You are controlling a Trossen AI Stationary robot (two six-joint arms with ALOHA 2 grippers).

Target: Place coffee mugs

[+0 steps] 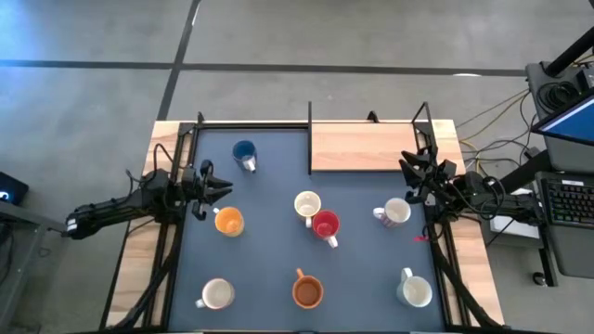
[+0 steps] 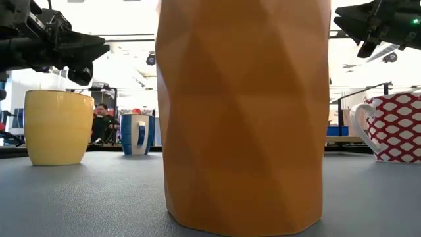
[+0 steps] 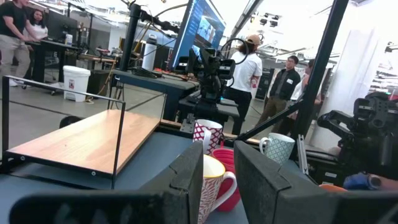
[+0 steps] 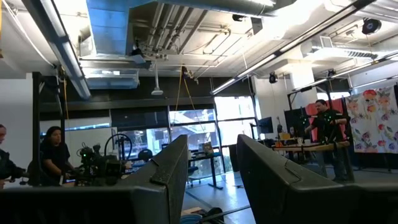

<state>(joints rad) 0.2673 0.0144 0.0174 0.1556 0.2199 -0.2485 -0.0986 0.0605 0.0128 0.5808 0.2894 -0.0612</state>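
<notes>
Nearest the low camera, the orange-brown mug (image 2: 243,115) fills most of that view; from above it stands at the tabletop's (image 1: 269,269) near edge, centre (image 1: 307,292), handle pointing toward the far side. Level with it, a white mug (image 1: 217,294) sits toward the left and another white mug (image 1: 415,290) toward the right.

Across the middle, the yellow-orange mug (image 1: 228,221) stands just beside the left hand (image 1: 221,188). The red mug (image 1: 326,225) touches or nearly touches a cream mug (image 1: 307,205) at centre. A further white mug (image 1: 395,212) stands just beside the right hand (image 1: 411,170).

Left hand: hovers above the tabletop's left side, fingers apart, holding nothing. The left wrist view shows the gap between its fingers (image 3: 189,177), with the cream mug visible through it.

Right hand: hovers above the tabletop's right side, fingers (image 4: 171,165) apart, empty.

Farther back, the blue mug (image 1: 244,153) stands toward the far left. A raised wooden shelf (image 1: 362,147) occupies the far right section.
</notes>
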